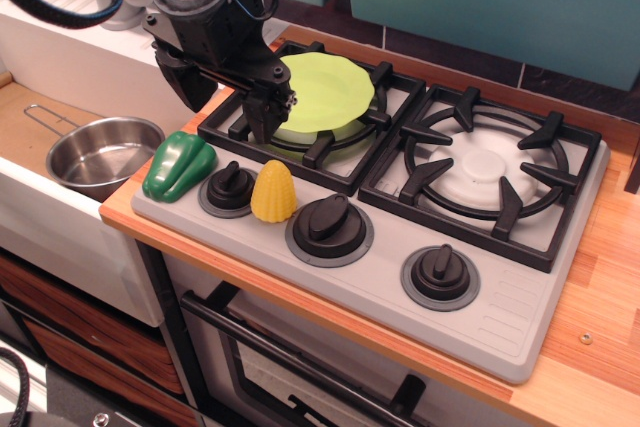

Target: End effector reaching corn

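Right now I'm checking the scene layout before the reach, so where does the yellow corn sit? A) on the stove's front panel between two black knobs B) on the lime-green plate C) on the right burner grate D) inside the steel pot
A: the corn stands on the stove's grey front panel, between the small left knob and the larger knob, with the gripper above and behind it.
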### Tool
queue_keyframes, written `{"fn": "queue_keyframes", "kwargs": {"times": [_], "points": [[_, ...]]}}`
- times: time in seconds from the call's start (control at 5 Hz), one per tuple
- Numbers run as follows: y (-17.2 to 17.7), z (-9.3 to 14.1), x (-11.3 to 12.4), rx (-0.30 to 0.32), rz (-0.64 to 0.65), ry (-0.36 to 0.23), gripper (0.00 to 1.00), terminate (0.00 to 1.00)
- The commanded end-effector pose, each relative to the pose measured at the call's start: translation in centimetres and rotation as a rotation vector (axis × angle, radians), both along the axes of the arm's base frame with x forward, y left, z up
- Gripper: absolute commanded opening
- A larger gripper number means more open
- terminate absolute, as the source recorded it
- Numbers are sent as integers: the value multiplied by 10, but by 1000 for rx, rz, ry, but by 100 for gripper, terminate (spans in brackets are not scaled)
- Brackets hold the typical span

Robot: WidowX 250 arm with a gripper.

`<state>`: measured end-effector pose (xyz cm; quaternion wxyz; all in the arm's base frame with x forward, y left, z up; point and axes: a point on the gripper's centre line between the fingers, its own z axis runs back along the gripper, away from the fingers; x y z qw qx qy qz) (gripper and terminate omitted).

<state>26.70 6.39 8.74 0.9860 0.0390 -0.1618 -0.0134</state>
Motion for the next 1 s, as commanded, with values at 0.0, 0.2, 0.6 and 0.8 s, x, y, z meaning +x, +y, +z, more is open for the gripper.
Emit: {"fn": "queue_keyframes", "kwargs": {"times": [0.0, 0.2, 0.6, 0.8], "points": [[0, 0, 0, 0, 0, 0, 100, 0], [-7, 2, -3, 5, 14, 3, 100, 0], [-21, 3, -4, 24, 46, 0, 100, 0], [-26, 5, -4, 27, 56, 4, 100, 0]]}}
